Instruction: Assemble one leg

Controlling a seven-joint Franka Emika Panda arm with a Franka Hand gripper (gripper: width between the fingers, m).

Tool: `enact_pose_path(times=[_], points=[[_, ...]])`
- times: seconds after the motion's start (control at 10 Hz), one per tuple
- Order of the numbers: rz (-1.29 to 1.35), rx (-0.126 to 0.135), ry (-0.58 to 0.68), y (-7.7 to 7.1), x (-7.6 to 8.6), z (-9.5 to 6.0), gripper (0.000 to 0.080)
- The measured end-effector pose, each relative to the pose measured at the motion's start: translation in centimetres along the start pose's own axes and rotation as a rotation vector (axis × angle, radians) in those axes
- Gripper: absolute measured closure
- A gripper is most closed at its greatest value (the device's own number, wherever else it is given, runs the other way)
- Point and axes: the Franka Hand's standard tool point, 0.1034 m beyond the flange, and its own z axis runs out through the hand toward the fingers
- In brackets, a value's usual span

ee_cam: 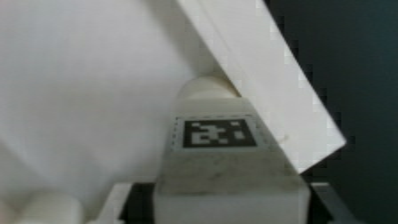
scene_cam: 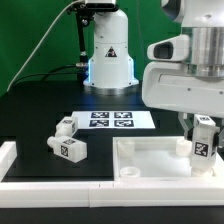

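Note:
My gripper (scene_cam: 203, 150) is shut on a white leg (scene_cam: 203, 138) with a black-and-white tag and holds it upright at the near right corner of the large white rimmed panel (scene_cam: 150, 160). In the wrist view the leg (ee_cam: 217, 150) fills the gap between my fingers (ee_cam: 320, 200), its tip against the panel's raised rim (ee_cam: 267, 80). Whether the leg's end is seated in the panel is hidden. Two more legs, one nearer (scene_cam: 72, 150) and one behind it (scene_cam: 64, 127), lie on the black table at the exterior view's left.
The marker board (scene_cam: 112, 120) lies on the table behind the panel. A white base with a blue glow (scene_cam: 108, 55) stands at the back. A white border wall (scene_cam: 60, 185) runs along the front and left of the table.

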Motion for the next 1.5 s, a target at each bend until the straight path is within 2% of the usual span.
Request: enact_pose_path(times=[0.3, 0.5, 0.6, 0.8, 0.9, 1.1, 1.2, 1.4, 1.5], points=[[0.504, 0.023, -0.035, -0.3, -0.2, 0.1, 0.0509], [0.629, 0.029, -0.046, -0.3, -0.2, 0.1, 0.0509], [0.611, 0.029, -0.045, -0.3, -0.2, 0.1, 0.0509], [0.586, 0.028, -0.044, -0.3, -0.2, 0.1, 0.0252], [0.397, 0.017, -0.024, -0.3, -0.3, 0.1, 0.0181], [0.016, 0.01, -0.009, -1.0, -1.2, 0.0, 0.0156], [0.034, 0.001, -0.012, -1.3, -2.1, 0.1, 0.0151], [-0.084, 0.0, -0.009, -1.3, -2.0, 0.1, 0.015], [-0.245, -0.007, -0.002, -1.1, -1.8, 0.1, 0.015]])
